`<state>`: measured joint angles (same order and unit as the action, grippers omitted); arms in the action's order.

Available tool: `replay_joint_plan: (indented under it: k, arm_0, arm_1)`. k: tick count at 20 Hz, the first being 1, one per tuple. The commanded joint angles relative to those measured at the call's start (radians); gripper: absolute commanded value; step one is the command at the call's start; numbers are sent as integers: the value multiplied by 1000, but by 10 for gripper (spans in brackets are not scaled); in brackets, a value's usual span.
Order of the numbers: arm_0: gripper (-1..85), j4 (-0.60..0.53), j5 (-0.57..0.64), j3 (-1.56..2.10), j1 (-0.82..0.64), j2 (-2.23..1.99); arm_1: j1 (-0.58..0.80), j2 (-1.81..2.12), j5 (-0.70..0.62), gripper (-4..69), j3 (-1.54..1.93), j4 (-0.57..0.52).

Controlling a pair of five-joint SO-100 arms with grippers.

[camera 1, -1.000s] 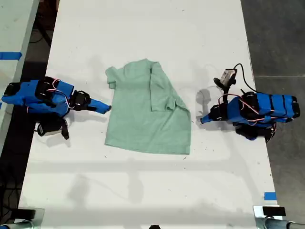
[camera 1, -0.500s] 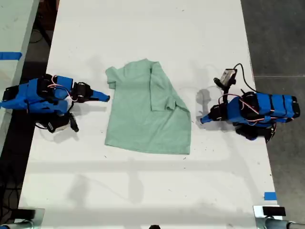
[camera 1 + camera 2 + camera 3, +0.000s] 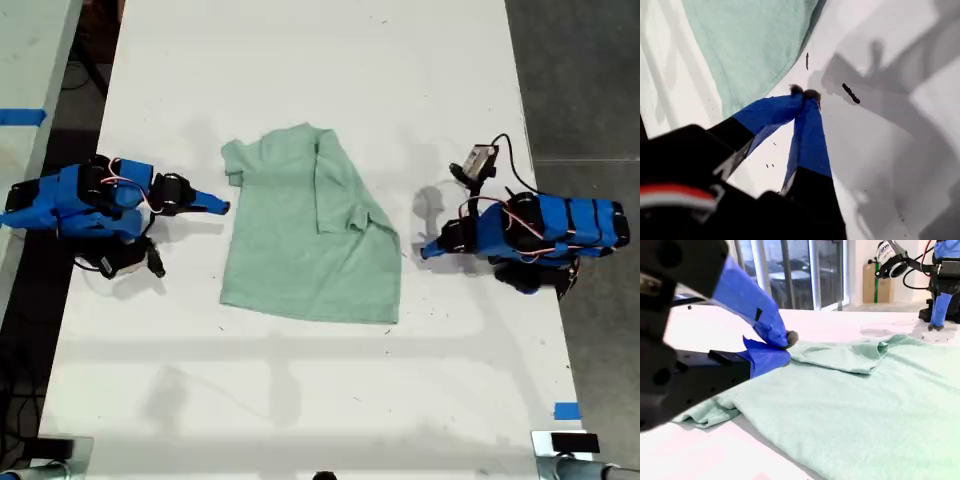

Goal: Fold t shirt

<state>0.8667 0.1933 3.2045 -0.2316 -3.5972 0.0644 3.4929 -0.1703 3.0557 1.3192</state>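
**Exterior view: mint t-shirt partly folded between two shut claws**

A small, plain, pale mint-green cloth t-shirt (image 3: 305,240) is seen lying on the white flat tabletop (image 3: 300,400), about midway between the two blue arms. Its neck end is turned toward the top of the exterior view and its hem toward the bottom. The side at the exterior view's right has been laid over onto the body, so that a doubled flap of cloth runs down from the neck. The short sleeve at the exterior view's left is spread flat on the table.

My first gripper (image 3: 424,250) is found at the exterior view's right, near the shirt's folded edge but apart from it. In the first wrist view its blue fingertips are pressed together with nothing between them, above bare table beside the cloth.

My second gripper (image 3: 222,207) is found at the exterior view's left, just beside the flat sleeve. In the second wrist view its tips appear to be closed on each other and empty, though contact with the cloth below cannot be settled from that low angle.
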Motion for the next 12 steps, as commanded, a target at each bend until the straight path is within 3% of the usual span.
replay_joint_plan:
  k: [1,3,4,6,12]
  arm_0:
    - [-1,-9,-2,11,0,-8]
    - [-1,-15,5,11,11,-8]
    - [-1,-17,6,12,14,-8]
    - [-1,-18,6,12,15,-8]
    - [-1,-17,8,12,14,-8]
  arm_1:
    - [-34,15,72,-5,55,3]
    - [-41,15,353,-4,55,3]
    - [-34,15,377,-4,55,3]
    - [-17,15,150,-3,55,3]
    - [-15,15,112,-3,55,3]
